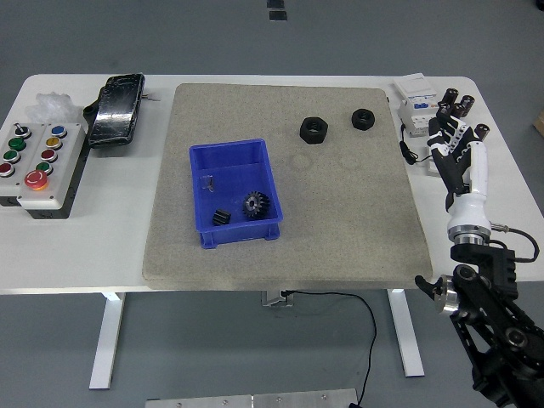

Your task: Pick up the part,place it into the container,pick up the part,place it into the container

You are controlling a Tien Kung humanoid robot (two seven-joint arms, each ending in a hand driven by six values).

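Note:
A blue bin (235, 190) sits on the grey mat (340, 221), holding a black gear (255, 204) and a small black part (222, 217). Two black hex nuts lie on the mat's far side, one (313, 130) near the middle and one (363, 119) further right. My right hand (455, 144) hovers over the table's right edge, past the mat, fingers spread and empty, well away from both nuts and the bin. The left arm does not show.
A button box (36, 157) and a black pouch (116, 109) sit at the left end. White electrical modules (416, 106) and several dark cylinders (459, 106) crowd the far right corner, right by my hand.

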